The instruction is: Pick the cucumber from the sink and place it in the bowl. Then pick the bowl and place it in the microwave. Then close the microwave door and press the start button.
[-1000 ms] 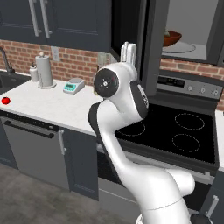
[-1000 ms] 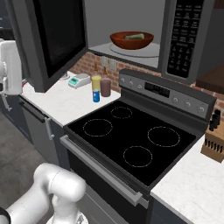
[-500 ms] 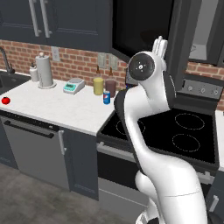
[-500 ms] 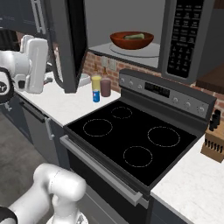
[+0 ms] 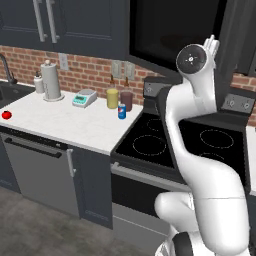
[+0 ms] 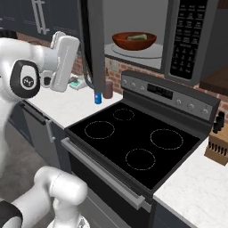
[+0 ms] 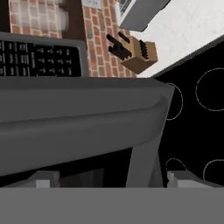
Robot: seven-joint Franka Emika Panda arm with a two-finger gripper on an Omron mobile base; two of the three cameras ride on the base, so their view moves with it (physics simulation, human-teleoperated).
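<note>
Microwave, large dark grey over-range box with light grey interior, mounted above black glass cooktop with four ringed burners. Microwave door, dark panel with glossy black window, swung partway out to the left, seen edge-on in the right base view, as a broad black pane in the left base view and as a wide grey band close before the hand camera. White speckled counter left of the stove, backed by red brick wall, dark panelled cabinets overhead, grey dishwasher front below. Corner of black sink at far left with curved faucet. Wide reddish-brown wooden bowl resting on the glass turntable inside the microwave, stubby green cucumber lying in it. White two-finger gripper raised just beside the door's outer face, fingers spread wide, holding nothing. Wooden knife block on the right-hand counter. White paper-towel roll, pale green scale, yellow jar, brown jar, blue can on the left counter. Small red tomato near the counter's left edge.
</note>
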